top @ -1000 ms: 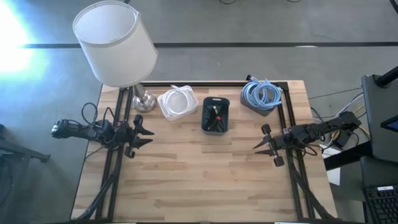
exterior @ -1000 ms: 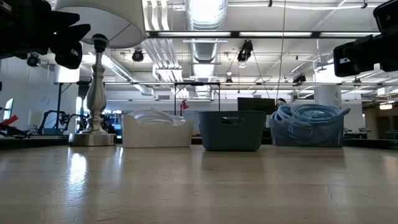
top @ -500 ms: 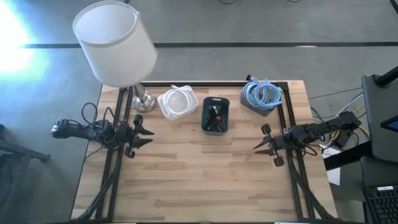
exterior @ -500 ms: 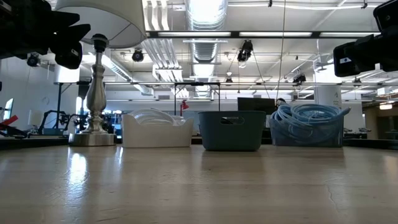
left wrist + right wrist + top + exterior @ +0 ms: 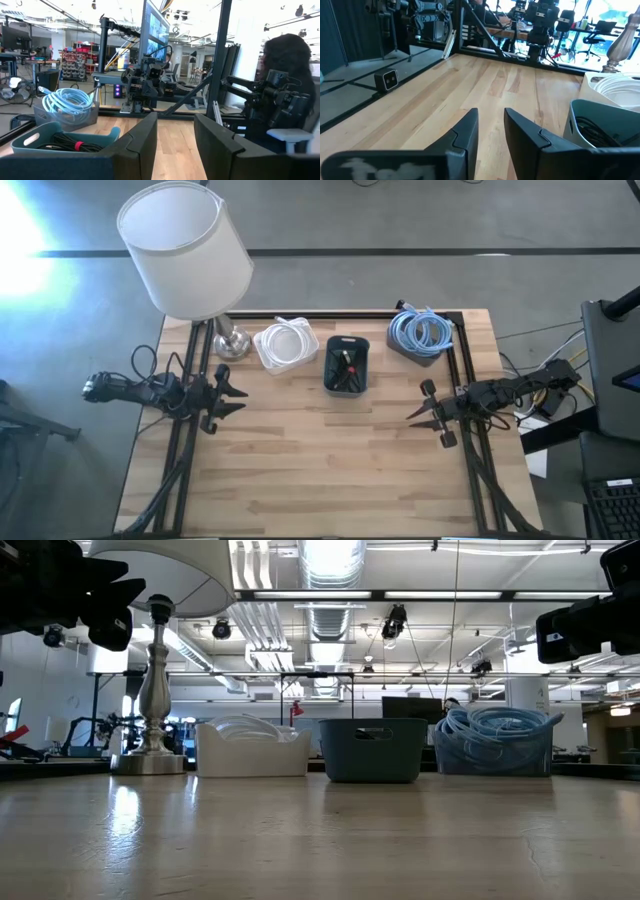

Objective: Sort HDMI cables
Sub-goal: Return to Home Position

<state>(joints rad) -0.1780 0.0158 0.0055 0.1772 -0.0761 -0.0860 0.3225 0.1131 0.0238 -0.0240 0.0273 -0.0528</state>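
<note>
— The left gripper?
— Fingers partly open, nothing in them, over the table's left side. The right gripper likewise, opposite.
— And the cables?
— Farther back: white coils in the white bin, black bundles in the teal bin, light-blue coils in the grey bin. Counts per bin are unclear.

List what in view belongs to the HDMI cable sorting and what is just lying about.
Job: white cables in the white bin; black cables in the blue bin; light-blue cables in the grey bin; left gripper and right gripper, partly open, at the table's sides.
Lying about: table lamp; small camera by the table's edge.
</note>
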